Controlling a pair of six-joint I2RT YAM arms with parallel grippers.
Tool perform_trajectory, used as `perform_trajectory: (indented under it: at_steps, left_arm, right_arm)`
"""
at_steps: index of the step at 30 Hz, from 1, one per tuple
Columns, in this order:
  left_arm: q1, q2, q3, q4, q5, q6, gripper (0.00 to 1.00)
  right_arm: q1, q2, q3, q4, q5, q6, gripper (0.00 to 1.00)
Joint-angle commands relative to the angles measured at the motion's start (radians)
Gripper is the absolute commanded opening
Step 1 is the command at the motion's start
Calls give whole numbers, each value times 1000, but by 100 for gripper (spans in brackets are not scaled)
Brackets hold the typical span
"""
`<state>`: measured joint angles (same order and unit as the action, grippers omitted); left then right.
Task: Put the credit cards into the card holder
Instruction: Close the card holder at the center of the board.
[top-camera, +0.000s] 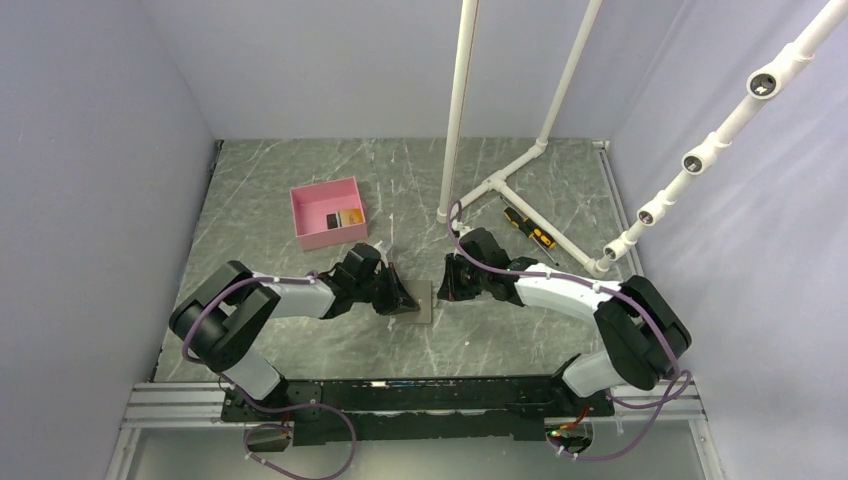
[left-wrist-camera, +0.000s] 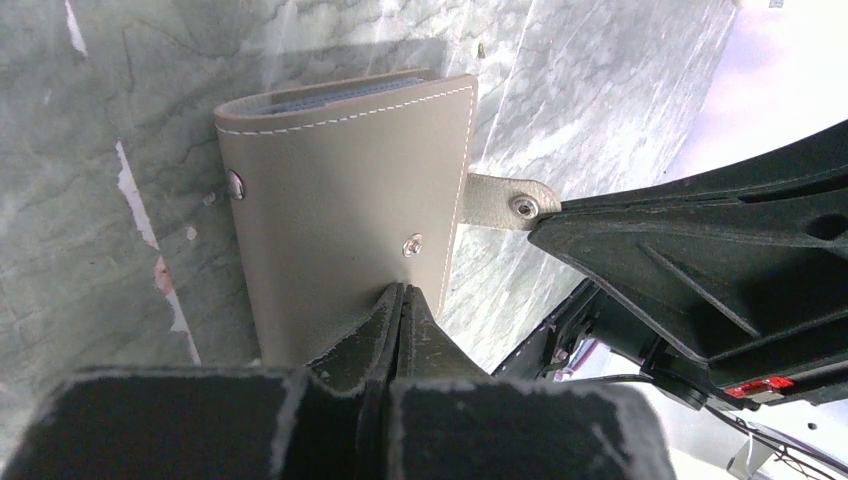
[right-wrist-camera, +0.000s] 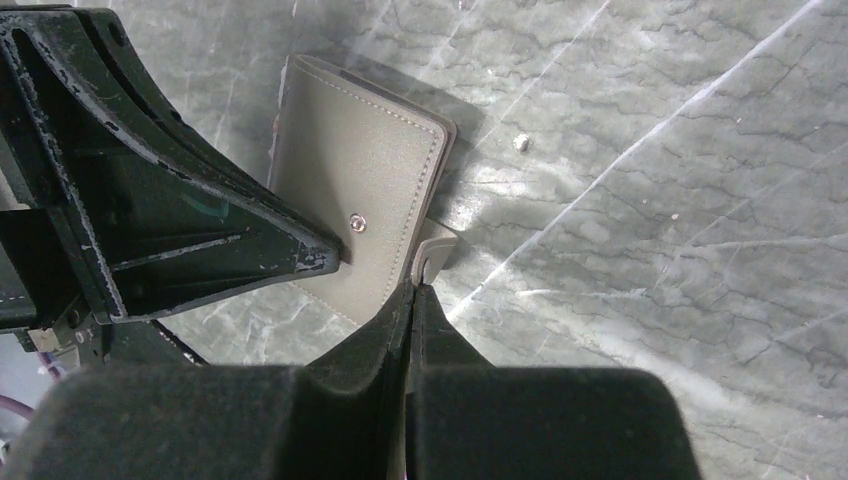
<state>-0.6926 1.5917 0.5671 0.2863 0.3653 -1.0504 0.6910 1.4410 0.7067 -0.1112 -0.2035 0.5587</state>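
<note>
Card holder (top-camera: 424, 305) sits folded shut between my two tools, near the middle of the table (top-camera: 520, 330), and only the right one has hold of it. Left gripper (left-wrist-camera: 402, 298): fingers pressed together on the flat face of the grey cover, just beside the stitched seam and below a snap stud. Right gripper (right-wrist-camera: 413, 292): fingers pressed together on the snap tab (left-wrist-camera: 510, 200), which is undone and sticks out sideways from the cover toward my right arm. The tips of the two tools are close, almost facing each other across the holder. The holder rests on the table.

Finding on which the coming move turns: the tab side faces right and the folded spine faces left. In my judgement, gripping the cover with my left tool and drawing the two grips apart left-to-right should swing the card holder open along its fold. Inner layers show only as thin lines at the far edge in the left wrist view; no card is seen in them.

Credit cards (top-camera: 349, 216) are not at hand. One orange and one black lie in the pink box (top-camera: 298, 220), well apart from the holder, behind it and to the left. My left arm is nearer that box; the right would have to reach across the holder. Judgement: task early, no card yet loaded
</note>
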Motion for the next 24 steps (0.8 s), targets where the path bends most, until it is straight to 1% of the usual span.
perform_trajectory:
  at_steps: [1, 6, 9, 11, 13, 15, 21, 24]
  left_arm:
    - [-12, -19, -9, -155, -71, 60, 0]
    - [-13, -68, 30, -235, -82, 87, 4]
    - [-12, -39, 46, -264, -91, 96, 0]
    - [-13, -3, 42, -250, -83, 89, 0]
    - [-13, 23, 21, -201, -69, 67, 0]
    - [-13, 35, 2, -162, -68, 53, 0]
    - [-13, 22, 0, -193, -95, 67, 0]
    - [-13, 12, -1, -197, -99, 68, 0]
  right_arm:
    - [1, 15, 31, 37, -23, -10, 0]
    - [-3, 34, 10, 106, -121, -76, 0]
    - [-4, 54, 7, 164, -181, -110, 0]
    - [-3, 70, 13, 185, -227, -122, 0]
    - [-2, 90, 22, 198, -268, -130, 0]
    - [-2, 111, 37, 190, -277, -136, 0]
    - [-4, 196, 77, 183, -326, -145, 0]
    - [-4, 211, 77, 200, -321, -127, 0]
